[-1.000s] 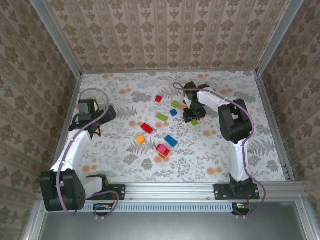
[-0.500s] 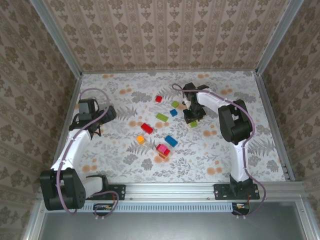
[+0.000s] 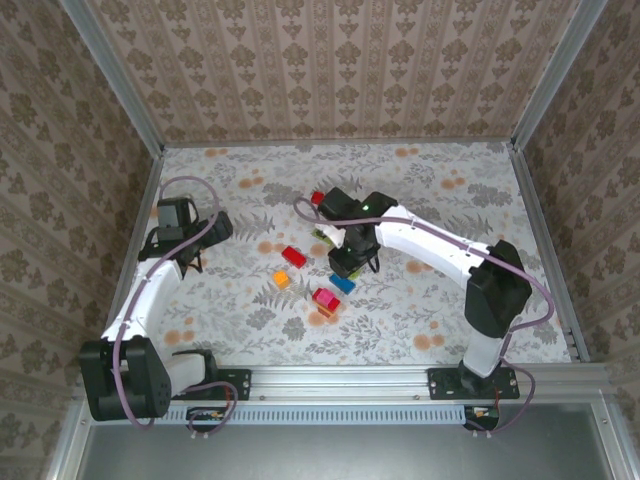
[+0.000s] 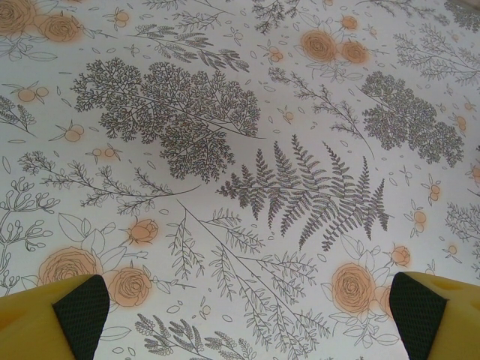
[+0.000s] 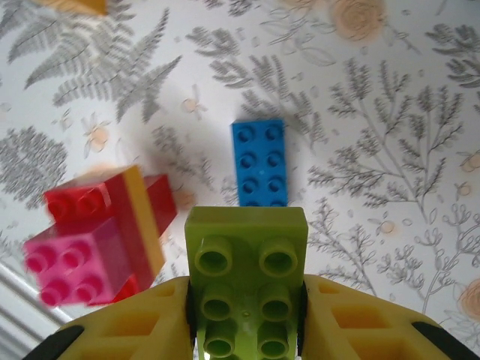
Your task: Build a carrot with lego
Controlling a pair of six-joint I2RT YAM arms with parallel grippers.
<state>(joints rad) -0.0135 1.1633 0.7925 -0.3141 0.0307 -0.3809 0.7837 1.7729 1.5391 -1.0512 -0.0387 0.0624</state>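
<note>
The right end effector was clenched on a green brick, over the middle of the bench. Just beyond it lay a blue brick, and to its left sat a red, yellow and magenta stack. A red brick and an orange brick lay near. The left end effector hung released, fingers wide, over the bench's left side.
</note>
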